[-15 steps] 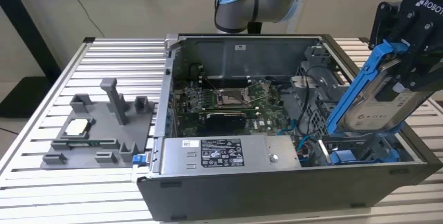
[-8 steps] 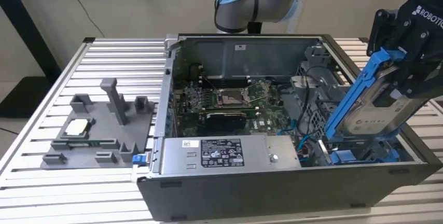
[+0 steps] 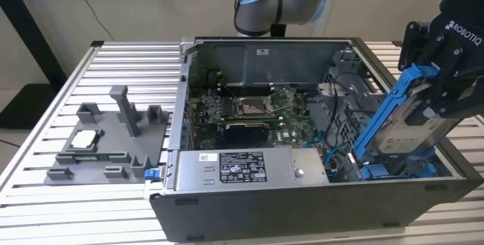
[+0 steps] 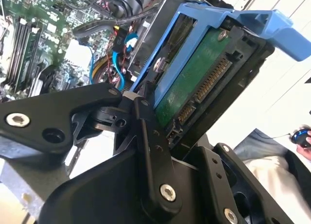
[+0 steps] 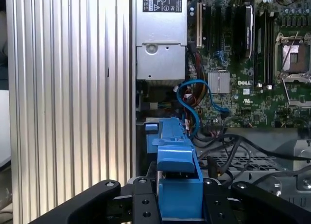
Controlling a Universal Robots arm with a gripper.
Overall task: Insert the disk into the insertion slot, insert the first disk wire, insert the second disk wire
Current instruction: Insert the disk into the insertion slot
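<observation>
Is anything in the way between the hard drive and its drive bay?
Nothing clearly blocks it. The silver-grey hard drive in its bright blue plastic carrier, held by the black end effector, tilts over the grey drive bay with blue guides. A looped blue cable lies close beside the carrier's lower end.

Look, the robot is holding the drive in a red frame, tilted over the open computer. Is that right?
Almost. The frame is blue, not red. In the exterior view the end effector holds the drive in that blue frame, tilted over the open computer.
</observation>
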